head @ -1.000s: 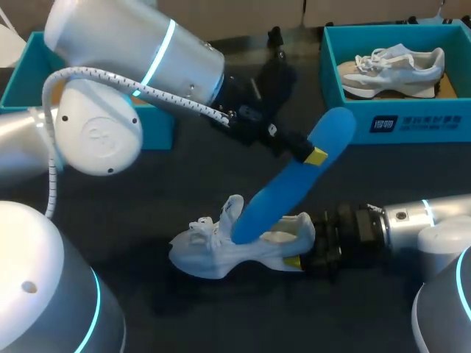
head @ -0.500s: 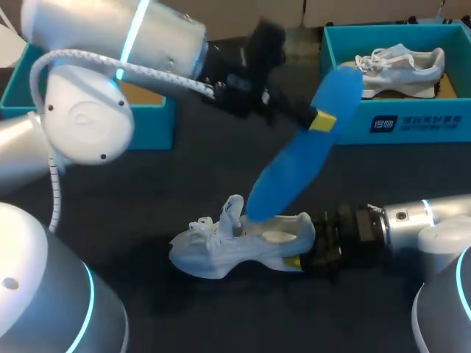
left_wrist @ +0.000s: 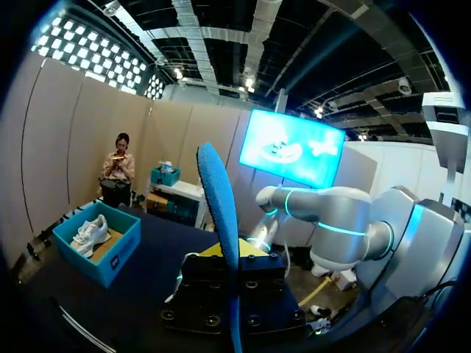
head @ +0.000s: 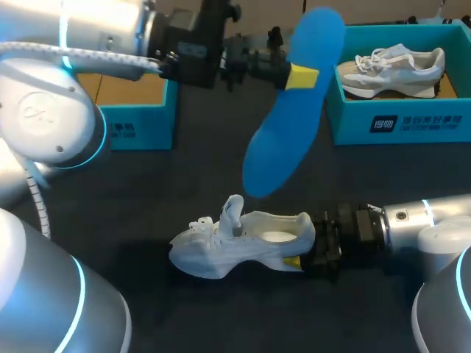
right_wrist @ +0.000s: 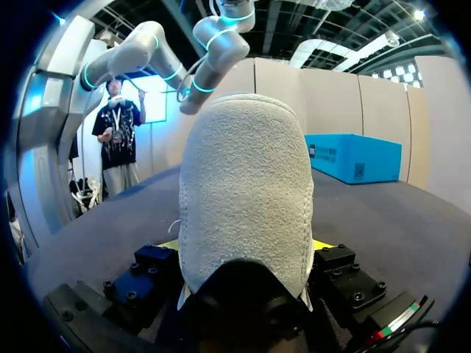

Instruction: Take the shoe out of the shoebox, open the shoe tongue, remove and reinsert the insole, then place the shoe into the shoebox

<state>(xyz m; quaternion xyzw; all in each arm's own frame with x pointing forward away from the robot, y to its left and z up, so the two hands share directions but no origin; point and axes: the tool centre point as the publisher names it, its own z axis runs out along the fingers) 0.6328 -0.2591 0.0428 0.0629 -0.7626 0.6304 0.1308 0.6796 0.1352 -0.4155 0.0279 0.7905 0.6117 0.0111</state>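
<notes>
Dark table (head: 184, 184). White shoe (head: 228, 250) sits on its sole toward the near edge, about mid-width, toe toward my left side. My right gripper (head: 298, 248) is clamped on its heel, one finger on each side. Beyond and above the shoe, clear of it, the blue insole (head: 291, 110) hangs tilted in the air, pinched near its upper end between the fingers of my left gripper (head: 298, 76). Far right corner: teal shoebox (head: 397, 121) with a second shoe (head: 394, 70) inside. Far left: another teal box (head: 140, 125).
</notes>
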